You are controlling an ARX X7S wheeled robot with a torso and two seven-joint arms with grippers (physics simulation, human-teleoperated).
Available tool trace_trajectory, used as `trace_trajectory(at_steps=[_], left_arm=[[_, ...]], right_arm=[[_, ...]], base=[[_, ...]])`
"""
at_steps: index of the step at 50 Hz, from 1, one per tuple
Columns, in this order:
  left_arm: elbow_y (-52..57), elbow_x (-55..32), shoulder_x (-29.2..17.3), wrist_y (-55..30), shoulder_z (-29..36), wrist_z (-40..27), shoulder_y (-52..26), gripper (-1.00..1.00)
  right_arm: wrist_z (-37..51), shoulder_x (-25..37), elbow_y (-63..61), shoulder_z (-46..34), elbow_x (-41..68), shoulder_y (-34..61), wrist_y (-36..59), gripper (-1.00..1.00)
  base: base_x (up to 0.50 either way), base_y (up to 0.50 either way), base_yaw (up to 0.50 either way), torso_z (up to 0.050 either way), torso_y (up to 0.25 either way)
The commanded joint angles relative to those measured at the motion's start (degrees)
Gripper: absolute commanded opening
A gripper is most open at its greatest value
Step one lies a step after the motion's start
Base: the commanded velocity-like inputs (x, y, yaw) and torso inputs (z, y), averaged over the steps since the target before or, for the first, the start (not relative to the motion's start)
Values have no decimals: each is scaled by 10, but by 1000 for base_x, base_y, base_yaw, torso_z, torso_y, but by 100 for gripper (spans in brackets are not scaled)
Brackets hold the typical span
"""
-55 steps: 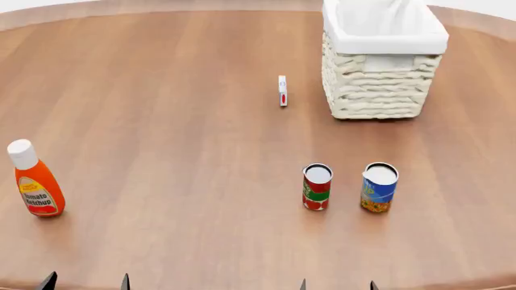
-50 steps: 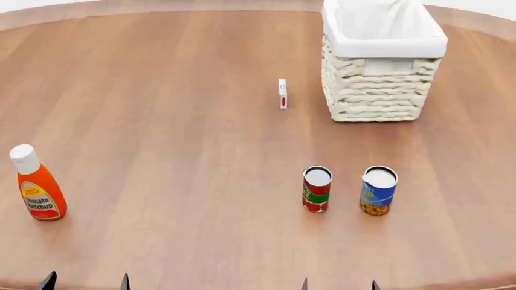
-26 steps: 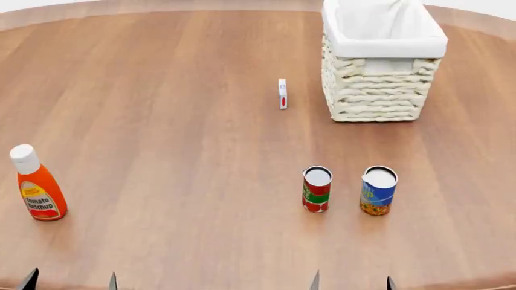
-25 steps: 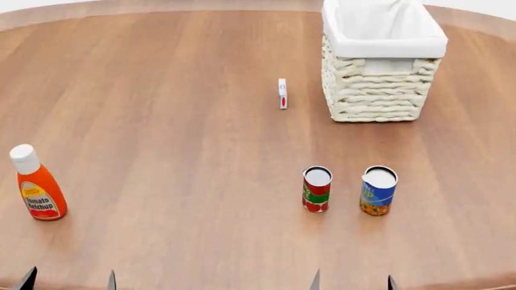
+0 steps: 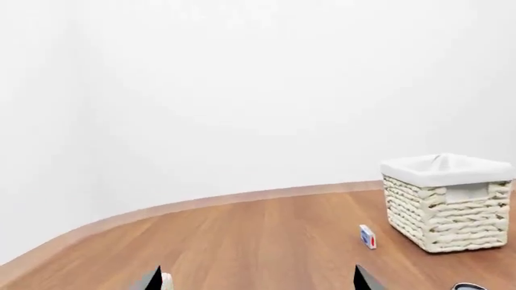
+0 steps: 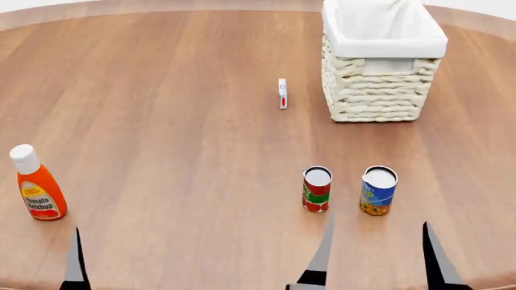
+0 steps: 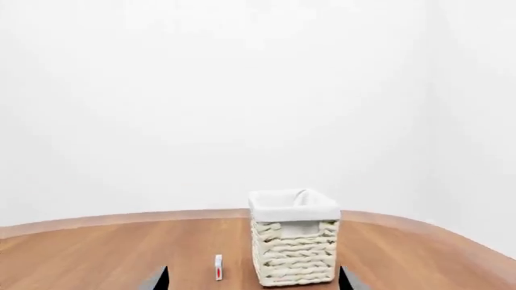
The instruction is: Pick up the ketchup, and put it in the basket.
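Note:
The ketchup [image 6: 37,192], an orange-red bottle with a white cap, stands upright near the table's front left. Only its cap [image 5: 166,281] shows in the left wrist view, beside one dark fingertip. The cream wicker basket [image 6: 379,90] with a white liner stands at the far right, also seen as the basket [image 5: 448,214] and the basket [image 7: 295,248]. My left gripper [image 5: 256,279] is open and holds nothing; one of its fingers [image 6: 76,261] rises just right of the bottle. My right gripper [image 6: 377,258] is open and empty, in front of the cans.
A red-green can [image 6: 317,189] and a blue can [image 6: 378,191] stand side by side in front of the right gripper. A small white box [image 6: 282,93] stands left of the basket. The round wooden table [image 6: 177,121] curves away at its edges.
Both grippers' fingers have come up further into the head view from its lower edge, the right ones most. The bottle, cans and basket stay where they were.

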Motion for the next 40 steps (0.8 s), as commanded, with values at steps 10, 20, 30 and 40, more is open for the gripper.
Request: trace_trajectory(at_steps=[10, 20, 30, 40], left_arm=[[85, -18, -5, -31, -18, 6, 7, 100], [89, -22, -11, -36, -12, 1, 8, 100], [83, -23, -17, -34, -7, -5, 7, 100], [87, -25, -23, -37, -3, -11, 8, 100]], right_arm=[[16, 10, -93, -8, -29, 16, 92, 100], [22, 18, -94, -10, -28, 14, 85, 100], [27, 23, -94, -14, -25, 16, 91, 100], [32, 26, -94, -13, -17, 16, 94, 100]], base=[[0, 0, 0, 0, 0], [70, 0, 0, 0, 0], [500, 0, 0, 0, 0], [500, 0, 0, 0, 0]])
